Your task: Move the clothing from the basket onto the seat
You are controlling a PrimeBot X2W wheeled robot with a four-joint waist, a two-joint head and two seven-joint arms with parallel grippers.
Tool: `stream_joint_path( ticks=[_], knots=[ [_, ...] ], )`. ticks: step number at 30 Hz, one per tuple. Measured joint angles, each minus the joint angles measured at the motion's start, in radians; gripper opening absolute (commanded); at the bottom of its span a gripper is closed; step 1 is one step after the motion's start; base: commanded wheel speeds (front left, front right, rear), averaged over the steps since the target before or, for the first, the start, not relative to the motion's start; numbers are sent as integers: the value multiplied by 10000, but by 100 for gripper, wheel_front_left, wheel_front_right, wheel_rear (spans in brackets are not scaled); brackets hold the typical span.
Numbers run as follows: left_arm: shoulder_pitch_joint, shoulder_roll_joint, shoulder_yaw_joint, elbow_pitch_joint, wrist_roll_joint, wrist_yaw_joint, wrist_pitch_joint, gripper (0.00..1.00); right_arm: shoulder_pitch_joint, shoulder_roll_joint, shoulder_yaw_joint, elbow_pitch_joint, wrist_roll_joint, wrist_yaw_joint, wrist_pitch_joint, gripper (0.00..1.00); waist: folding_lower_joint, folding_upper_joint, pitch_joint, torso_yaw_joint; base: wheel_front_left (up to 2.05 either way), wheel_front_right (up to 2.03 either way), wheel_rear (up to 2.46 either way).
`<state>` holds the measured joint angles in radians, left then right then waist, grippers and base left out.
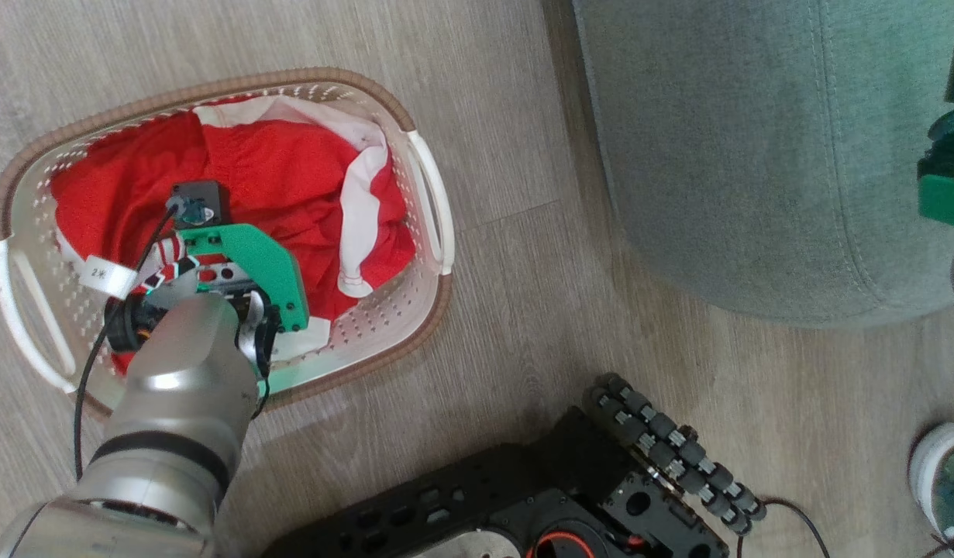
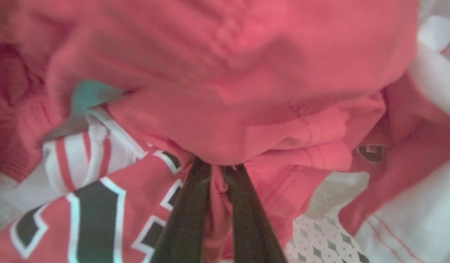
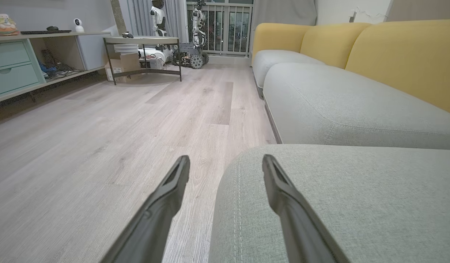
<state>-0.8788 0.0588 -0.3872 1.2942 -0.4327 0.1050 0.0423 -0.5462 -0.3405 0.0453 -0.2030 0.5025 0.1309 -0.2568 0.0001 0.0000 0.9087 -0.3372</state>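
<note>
The cream basket [image 1: 426,178] stands on the wood floor at the left, holding the red and white clothing [image 1: 283,170]. My left wrist [image 1: 244,263] reaches down into it and hides the fingers from the head. In the left wrist view my left gripper [image 2: 223,168] is shut on a fold of red clothing [image 2: 246,120], with a striped, black-marked garment [image 2: 93,197] beside it and the basket's perforated wall [image 2: 320,226] below. The grey-green seat [image 1: 755,155] lies at the upper right. My right gripper [image 3: 225,160] hangs open over the seat's corner [image 3: 338,204], holding nothing.
My black base [image 1: 507,496] and its roller wheel [image 1: 670,449] sit at the bottom. A shoe [image 1: 941,473] shows at the lower right edge. My right arm's green part [image 1: 945,186] is over the seat. Yellow sofa backs [image 3: 400,58] and a low table [image 3: 144,54] stand farther off.
</note>
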Motion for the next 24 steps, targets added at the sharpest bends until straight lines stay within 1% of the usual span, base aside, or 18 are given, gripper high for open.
stream_joint_path(
  ticks=[10,12,17,21,24],
  knots=[
    [47,-38,-153,27,-165,-184,-265,0,2,-25,17,27,-12,0,0,100,0,0,-521,147,0,0,0],
    [102,-58,-180,29,-209,-282,-353,0,5,-31,59,59,-23,0,0,100,0,0,-682,180,0,0,0],
    [708,-111,-487,25,-205,-700,-830,0,85,-38,274,199,-125,0,0,100,0,0,-1409,290,0,0,0],
    [1491,-136,-654,21,-245,-1166,-1444,0,354,-88,351,267,-257,0,0,100,0,1,-2286,412,0,0,0],
    [2026,-140,-995,-77,-445,-1448,-1685,0,777,-88,512,435,-295,0,0,100,-1,1,-3033,519,0,0,0]
  ],
)
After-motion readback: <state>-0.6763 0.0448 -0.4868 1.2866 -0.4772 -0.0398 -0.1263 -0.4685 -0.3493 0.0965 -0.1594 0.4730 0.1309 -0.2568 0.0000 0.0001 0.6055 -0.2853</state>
